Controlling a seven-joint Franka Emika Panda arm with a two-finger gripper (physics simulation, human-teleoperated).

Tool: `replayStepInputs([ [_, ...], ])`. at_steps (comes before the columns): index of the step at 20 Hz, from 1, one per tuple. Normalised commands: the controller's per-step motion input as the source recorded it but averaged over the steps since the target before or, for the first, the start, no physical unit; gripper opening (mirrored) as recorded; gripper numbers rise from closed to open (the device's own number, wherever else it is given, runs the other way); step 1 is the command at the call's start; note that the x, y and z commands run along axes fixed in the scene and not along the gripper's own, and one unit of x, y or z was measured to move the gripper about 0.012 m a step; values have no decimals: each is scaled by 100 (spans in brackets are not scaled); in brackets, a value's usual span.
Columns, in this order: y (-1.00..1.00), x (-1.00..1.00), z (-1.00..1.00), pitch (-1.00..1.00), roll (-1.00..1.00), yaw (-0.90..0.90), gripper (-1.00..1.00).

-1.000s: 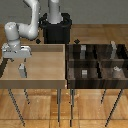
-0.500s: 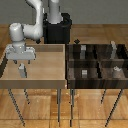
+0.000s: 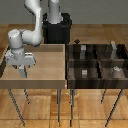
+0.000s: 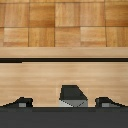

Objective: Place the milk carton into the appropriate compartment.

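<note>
The milk carton [image 4: 73, 97], a small pale-grey box with a dark gabled top, stands on the light wood tray in the wrist view. My gripper [image 4: 62, 103] is open around it. One fingertip [image 4: 20, 102] and the other fingertip [image 4: 105, 101] each stand well clear of its sides. In the exterior view my gripper [image 3: 22, 71] hangs low over the tan tray [image 3: 47, 62] at the exterior view's left, and most of the carton shows below the hand. The compartment is one of the alike cells of the dark striped-wood bin [image 3: 98, 61] at the exterior view's right.
Each of the bin's two left cells holds a short grey block, one block [image 3: 82, 49] at the back and another block [image 3: 116, 70] in front. The robot's black base [image 3: 57, 27] stands behind the tray. Both tray and bin rest on thin metal legs over a wooden floor.
The hand has shifted slightly toward the exterior view's right and dropped a little lower over the tray. Its fingers stay apart.
</note>
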Motion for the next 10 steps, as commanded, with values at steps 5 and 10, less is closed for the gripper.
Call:
replayStepInputs([
  [5,0,-40,-20,0,0,0,100],
  [10,0,0,-80,0,0,0,100],
])
